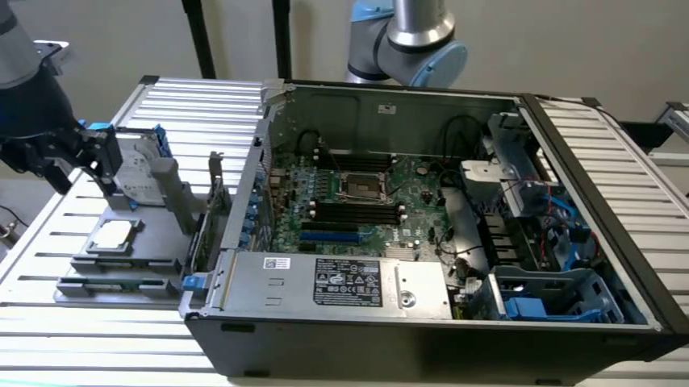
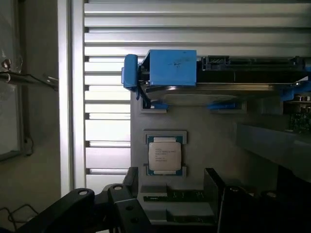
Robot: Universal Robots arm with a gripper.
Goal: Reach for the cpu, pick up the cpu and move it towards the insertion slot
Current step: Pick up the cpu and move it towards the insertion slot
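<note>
Cpu [image 2: 165, 155] rests in gray tray [image 2: 209, 131]; fingers [image 2: 214, 187] spread wide near it, holding nothing.

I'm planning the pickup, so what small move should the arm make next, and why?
Probably ease the gripper down toward the cpu: it hangs apart from the chip, which lies flat and untouched in the grey tray outside the computer case.

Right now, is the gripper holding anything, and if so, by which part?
Nothing is held. The chip lies flat in its seat on the grey tray, and the open gripper hangs clear of it.
</note>
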